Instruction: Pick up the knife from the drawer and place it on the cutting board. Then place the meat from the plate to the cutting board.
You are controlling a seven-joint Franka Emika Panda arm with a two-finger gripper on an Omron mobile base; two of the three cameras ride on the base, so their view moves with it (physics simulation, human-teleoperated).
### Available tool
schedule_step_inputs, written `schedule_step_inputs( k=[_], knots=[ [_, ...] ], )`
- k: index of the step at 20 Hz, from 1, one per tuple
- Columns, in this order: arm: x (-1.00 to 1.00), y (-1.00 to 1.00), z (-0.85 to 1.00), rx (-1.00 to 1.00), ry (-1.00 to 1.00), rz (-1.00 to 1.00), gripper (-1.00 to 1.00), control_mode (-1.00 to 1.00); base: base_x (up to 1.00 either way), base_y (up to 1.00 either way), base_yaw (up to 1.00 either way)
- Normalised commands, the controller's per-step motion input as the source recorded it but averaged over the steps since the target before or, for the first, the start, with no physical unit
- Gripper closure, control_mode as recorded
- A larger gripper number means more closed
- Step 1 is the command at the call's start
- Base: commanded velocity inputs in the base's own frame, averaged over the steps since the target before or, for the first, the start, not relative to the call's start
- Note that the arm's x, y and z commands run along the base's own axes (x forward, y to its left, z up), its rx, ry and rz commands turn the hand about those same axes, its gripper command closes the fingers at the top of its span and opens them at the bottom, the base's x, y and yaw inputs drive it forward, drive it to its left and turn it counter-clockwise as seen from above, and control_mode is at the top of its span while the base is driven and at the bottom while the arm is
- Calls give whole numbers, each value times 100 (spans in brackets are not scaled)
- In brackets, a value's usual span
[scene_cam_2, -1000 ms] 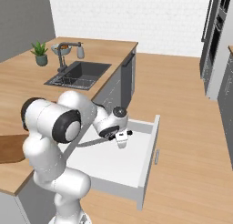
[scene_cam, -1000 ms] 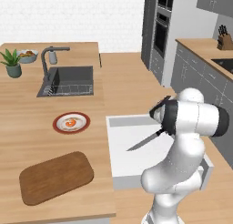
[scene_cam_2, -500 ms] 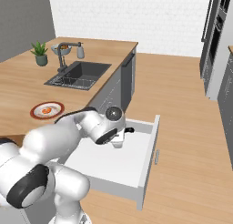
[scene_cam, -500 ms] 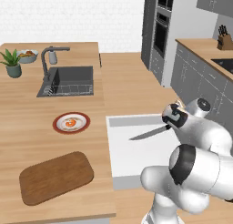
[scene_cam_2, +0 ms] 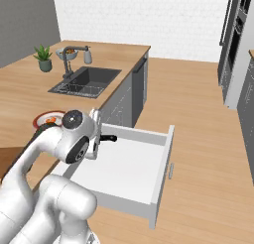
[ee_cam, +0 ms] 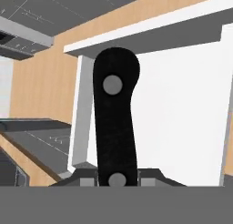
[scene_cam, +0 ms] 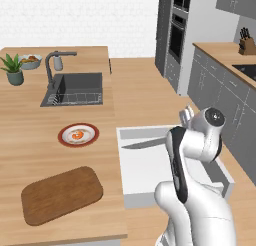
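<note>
My gripper (ee_cam: 117, 177) is shut on the knife's black handle (ee_cam: 115, 123), holding it in the air over the open drawer (ee_cam: 182, 109). In the left base view the grey blade (scene_cam: 142, 144) sticks out level to the left from behind my arm, above the drawer's white inside (scene_cam: 150, 170). From the right base the handle's end (scene_cam_2: 108, 138) shows beside the gripper (scene_cam_2: 97, 139). The brown cutting board (scene_cam: 60, 194) lies on the counter's near left. The plate (scene_cam: 78, 135) with the orange-red meat (scene_cam: 76, 135) sits beyond it.
A sink (scene_cam: 75, 89) with a faucet (scene_cam: 52, 65) is set in the counter behind the plate. A potted plant (scene_cam: 12, 70) and a grey bowl (scene_cam: 30, 61) stand at the back left. The drawer's front panel (scene_cam_2: 161, 178) juts into the wooden floor space.
The arm has swung round and the held knife has levelled out and shifted left over the drawer, towards the counter. Board, plate and meat are unmoved.
</note>
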Motion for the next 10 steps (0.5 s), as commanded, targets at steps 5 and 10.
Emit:
schedule_step_inputs(
  k=[5,10],
  knots=[
    [-43,100,26,0,5,-5,100,-100,0,0,0],
    [-16,100,20,0,25,11,100,-100,0,0,0]
  ],
)
